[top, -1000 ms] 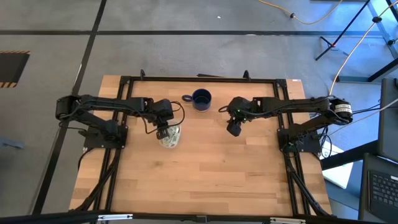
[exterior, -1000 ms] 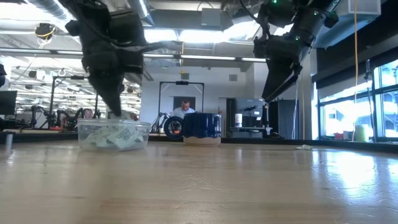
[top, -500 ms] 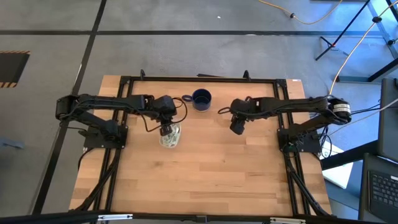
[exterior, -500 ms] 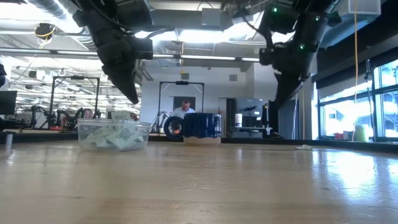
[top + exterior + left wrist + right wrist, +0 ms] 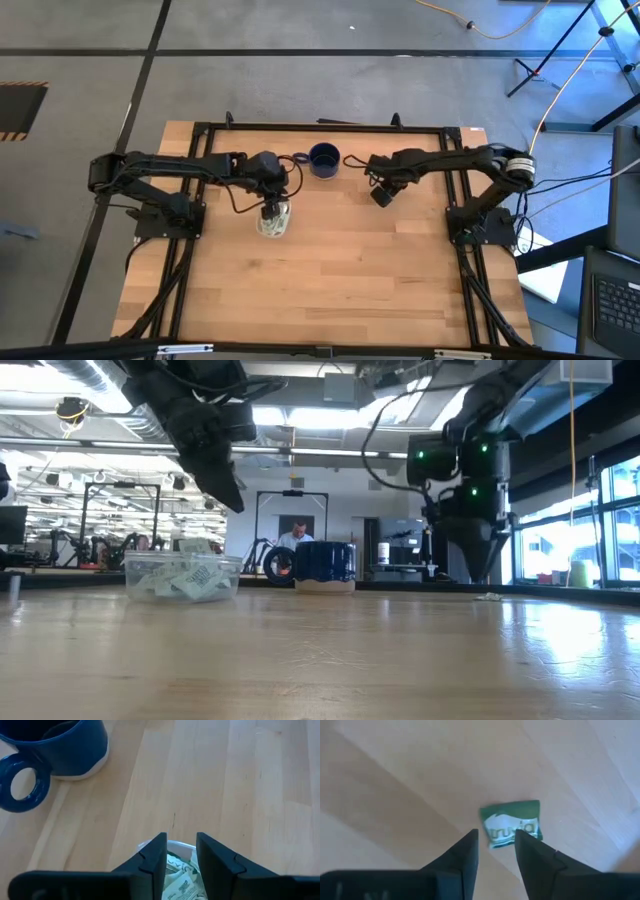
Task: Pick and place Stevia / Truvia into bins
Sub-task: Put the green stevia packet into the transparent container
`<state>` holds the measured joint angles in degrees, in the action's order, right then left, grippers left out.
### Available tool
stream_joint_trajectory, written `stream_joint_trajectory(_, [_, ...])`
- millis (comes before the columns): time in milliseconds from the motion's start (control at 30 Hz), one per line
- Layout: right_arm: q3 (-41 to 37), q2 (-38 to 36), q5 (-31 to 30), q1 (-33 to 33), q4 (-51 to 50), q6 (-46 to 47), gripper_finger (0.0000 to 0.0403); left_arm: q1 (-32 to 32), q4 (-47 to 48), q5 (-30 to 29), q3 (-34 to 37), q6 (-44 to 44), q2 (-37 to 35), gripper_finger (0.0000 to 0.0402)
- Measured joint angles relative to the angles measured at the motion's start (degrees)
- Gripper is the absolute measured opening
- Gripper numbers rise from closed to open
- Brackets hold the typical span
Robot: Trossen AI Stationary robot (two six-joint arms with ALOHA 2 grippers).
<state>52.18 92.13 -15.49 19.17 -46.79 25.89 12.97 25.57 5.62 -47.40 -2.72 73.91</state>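
Note:
The clear bin stands left of the table's middle, with several pale green and white Truvia sachets lying in it. My left gripper hangs open just above the bin, slanting down, with nothing between its fingers. One more Truvia sachet lies flat on the wood at the far right of the middle. My right gripper points down over it, open. Its fingertips stand over the sachet's near edge, a little above the table.
A dark blue mug with a handle stands near the far edge between the two arms. The wooden table top lies bare toward the near edge. People and equipment show in the room beyond the table.
My left gripper has risen out of the bin and tipped less steeply, leaving the sachets in it. My right gripper has come down toward the table and a little toward the right edge, turning to point more steeply down over the lone sachet.

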Motion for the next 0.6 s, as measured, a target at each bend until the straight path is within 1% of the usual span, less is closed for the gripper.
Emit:
stream_joint_trajectory(200, [0.00,2.46,0.49,2.96,0.00,-0.09,0.0113,-0.61,0.03,-0.13,0.00,-0.02,-0.07,0.0098])
stream_joint_trajectory(300, [0.00,3.41,1.99,3.31,0.04,-0.48,0.0104,-0.61,0.45,-0.10,0.00,-0.02,-0.07,0.0097])
stream_joint_trajectory(600, [0.07,6.70,3.43,3.55,-0.14,-0.59,0.0067,-0.61,1.43,-0.17,0.00,0.00,-0.07,0.0097])
